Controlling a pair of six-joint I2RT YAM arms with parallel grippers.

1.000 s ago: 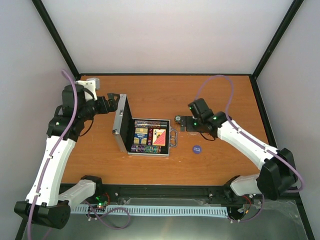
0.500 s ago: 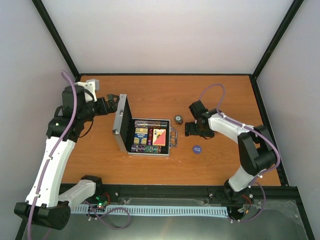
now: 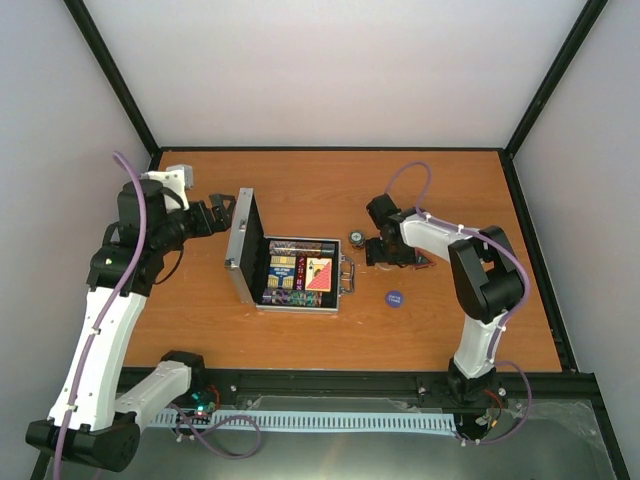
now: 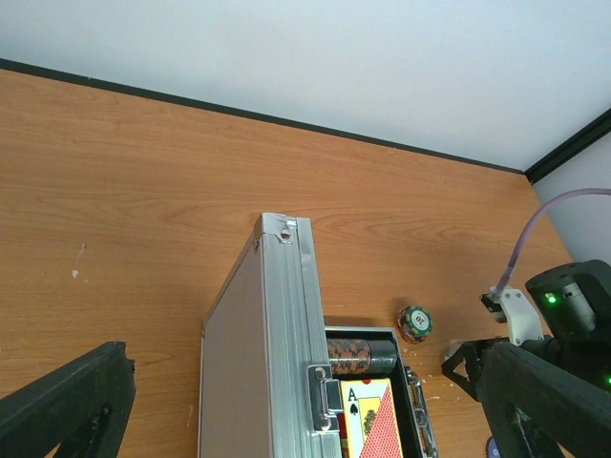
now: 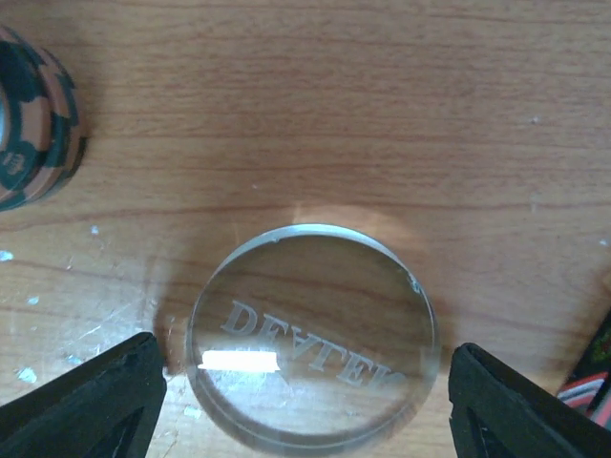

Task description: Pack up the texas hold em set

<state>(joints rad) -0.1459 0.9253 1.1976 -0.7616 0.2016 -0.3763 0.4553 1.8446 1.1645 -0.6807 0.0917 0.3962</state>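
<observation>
A clear round button (image 5: pixel 310 334), faintly lettered, lies flat between the right jaws, spread wide just off its rim. The silver case (image 4: pixel 258 363) stands open, lid upright, ahead between the wide left jaws.

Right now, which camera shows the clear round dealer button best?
The right wrist view: the clear button sits large between the right gripper's fingers, engraved lettering visible. In the top view the gripper covers it; the left wrist view does not show it.
</observation>
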